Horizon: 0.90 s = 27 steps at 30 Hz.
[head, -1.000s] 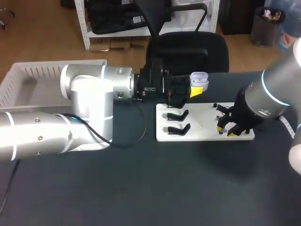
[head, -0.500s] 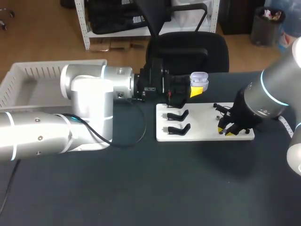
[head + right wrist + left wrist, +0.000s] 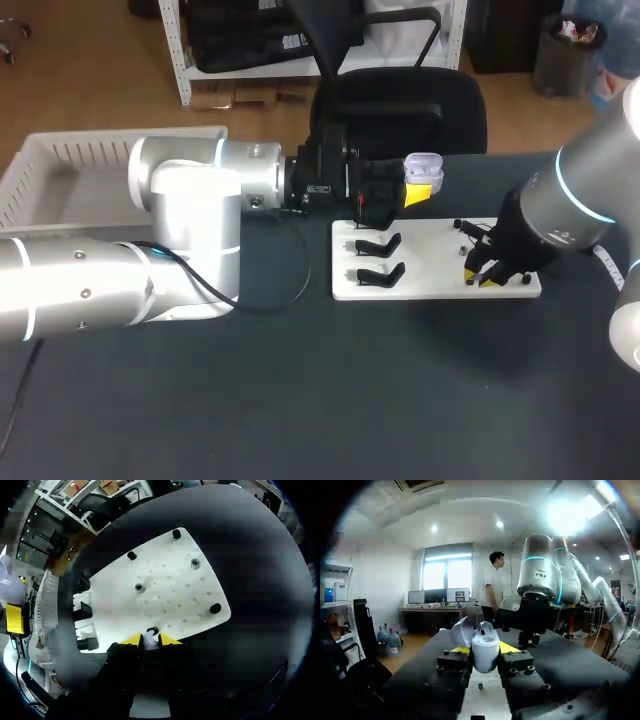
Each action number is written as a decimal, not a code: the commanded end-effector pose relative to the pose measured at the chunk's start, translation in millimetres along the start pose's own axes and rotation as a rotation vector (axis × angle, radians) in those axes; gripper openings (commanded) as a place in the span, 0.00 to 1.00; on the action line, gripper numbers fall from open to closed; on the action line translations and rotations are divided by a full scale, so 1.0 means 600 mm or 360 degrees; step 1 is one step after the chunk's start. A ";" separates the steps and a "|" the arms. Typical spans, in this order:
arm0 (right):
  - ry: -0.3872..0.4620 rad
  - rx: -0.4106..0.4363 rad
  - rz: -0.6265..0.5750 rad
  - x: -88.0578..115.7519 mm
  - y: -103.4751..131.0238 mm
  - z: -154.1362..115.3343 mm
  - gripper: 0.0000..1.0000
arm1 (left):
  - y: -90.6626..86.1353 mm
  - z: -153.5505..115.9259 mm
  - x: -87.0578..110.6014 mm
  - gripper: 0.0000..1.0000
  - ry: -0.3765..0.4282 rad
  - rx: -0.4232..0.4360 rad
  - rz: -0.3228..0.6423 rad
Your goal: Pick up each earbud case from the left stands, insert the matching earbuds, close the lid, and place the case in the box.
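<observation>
Above the far edge of the white board [image 3: 430, 255], the left pincer [image 3: 485, 650] is holding an earbud case [image 3: 423, 170] off the bench [image 3: 300, 400]. Its two yellow-tipped fingers [image 3: 509, 646] are pressing on the case from either side, so it is clamped on the case. The case is sitting upright between them with its lid [image 3: 462, 632] swung open and leaning back to one side. The left arm is coming in low across the bench from the left and lying nearly level.

On the near right corner of the board, the right pincer [image 3: 479, 278] is pointing down at the surface. In the right wrist view its yellow tips are standing close together with a small white earbud [image 3: 150, 639] pinched between them, right at the board's edge. Ahead of the pincer, several small dark pegs [image 3: 140, 587] are standing up from the board, well apart from one another.

At the left end of the board, three black stands [image 3: 378, 244] are sitting one behind the other, all bare, just below the held case.

Far to the left, behind the left arm, the white box [image 3: 90, 152] with slatted walls is resting by the bench's edge.
</observation>
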State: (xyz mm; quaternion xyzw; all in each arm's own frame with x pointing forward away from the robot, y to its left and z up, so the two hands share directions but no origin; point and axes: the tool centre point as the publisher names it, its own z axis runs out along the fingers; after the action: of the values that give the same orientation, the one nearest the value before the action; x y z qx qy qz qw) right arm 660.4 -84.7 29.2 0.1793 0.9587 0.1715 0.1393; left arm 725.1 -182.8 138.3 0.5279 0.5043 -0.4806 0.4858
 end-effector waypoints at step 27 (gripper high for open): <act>0.0285 0.0145 -0.0950 0.086 0.164 -0.234 0.00 | -0.004 0.000 0.001 0.00 -0.0008 -0.0013 0.0007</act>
State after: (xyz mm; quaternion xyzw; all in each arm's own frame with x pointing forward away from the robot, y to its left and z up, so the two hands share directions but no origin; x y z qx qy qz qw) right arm 599.1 -25.8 162.6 -0.1140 0.9771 0.1154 0.1380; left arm 725.1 -182.8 138.3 0.5279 0.5043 -0.4806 0.4858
